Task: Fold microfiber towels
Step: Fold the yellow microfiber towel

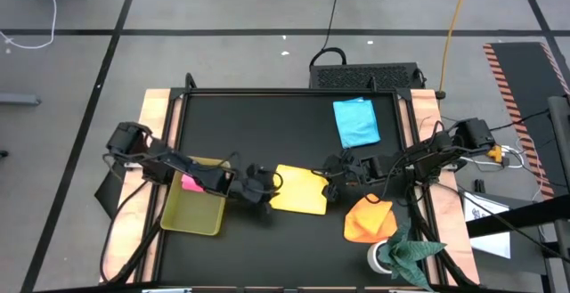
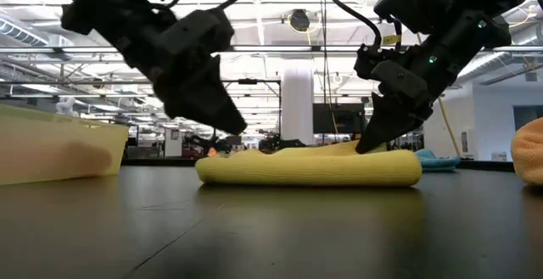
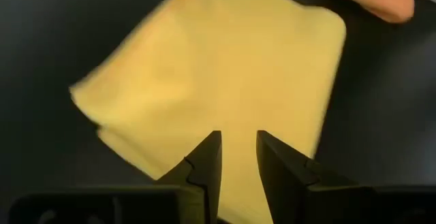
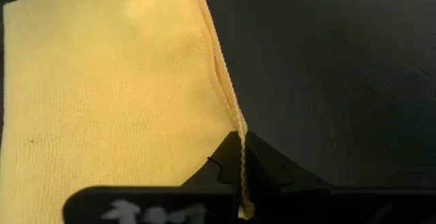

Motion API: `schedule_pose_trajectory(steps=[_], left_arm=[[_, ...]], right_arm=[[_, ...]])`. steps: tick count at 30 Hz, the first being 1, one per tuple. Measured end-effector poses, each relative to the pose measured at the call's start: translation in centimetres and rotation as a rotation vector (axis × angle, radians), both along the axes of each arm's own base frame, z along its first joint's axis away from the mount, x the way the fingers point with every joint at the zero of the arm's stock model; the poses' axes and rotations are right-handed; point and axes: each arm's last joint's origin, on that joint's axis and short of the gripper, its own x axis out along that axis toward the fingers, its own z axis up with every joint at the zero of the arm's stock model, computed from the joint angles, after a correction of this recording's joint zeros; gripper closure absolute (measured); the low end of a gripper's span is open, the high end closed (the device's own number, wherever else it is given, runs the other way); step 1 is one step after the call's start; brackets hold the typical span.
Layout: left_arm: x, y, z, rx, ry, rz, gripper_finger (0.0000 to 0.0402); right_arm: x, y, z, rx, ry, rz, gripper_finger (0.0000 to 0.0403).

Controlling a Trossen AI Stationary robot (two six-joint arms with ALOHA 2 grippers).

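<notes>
Tray (image 1: 191, 215) sits left of the yellow towel (image 1: 299, 190), with the pink towel (image 1: 191, 183) inside its upper part. My left claw (image 1: 259, 189) hovers just above the yellow towel's left edge, fingers (image 3: 204, 169) parted a little and holding nothing. The yellow towel lies folded mid-table. My right claw (image 1: 337, 178) is clenched on its right edge, the hem pinched between my fingers (image 4: 221, 166). The blue towel (image 1: 356, 121) lies up and right of the yellow one, the orange towel (image 1: 368, 221) below and right.
</notes>
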Motion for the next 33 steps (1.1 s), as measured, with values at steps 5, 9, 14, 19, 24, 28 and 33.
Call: schedule_pose_trajectory(steps=[5, 9, 14, 19, 24, 28, 33], left_arm=[[1.0, 2.2, -0.4, 0.116, -0.044, 0.101, 0.0309], [1.5, 4.0, -1.9, 0.160, 0.001, 0.159, 0.0309], [1.7, 4.7, -4.6, 0.171, 0.083, 0.194, 0.0309], [1.6, 4.2, -5.1, 0.184, 0.076, 0.249, 0.0309], [1.3, 3.2, -4.3, 0.227, 0.054, 0.261, 0.0309], [0.6, 2.5, -2.8, 0.246, 0.039, 0.289, 0.0309], [-0.1, 1.9, -0.9, 0.293, -0.010, 0.345, 0.0309]], right_arm=[[0.1, 0.0, 0.1, -0.008, -0.007, 0.010, 0.0401], [0.1, 0.0, 0.0, -0.030, 0.002, 0.032, 0.0401], [0.1, 0.0, 0.1, -0.046, 0.004, 0.040, 0.0397], [0.1, -0.4, 0.1, -0.084, 0.011, 0.050, 0.0380], [0.2, -1.0, 0.2, -0.173, 0.008, -0.004, 0.0335], [0.1, -1.3, 0.3, -0.263, 0.008, -0.065, 0.0294], [0.2, -1.1, 0.4, -0.253, -0.017, -0.066, 0.0274]])
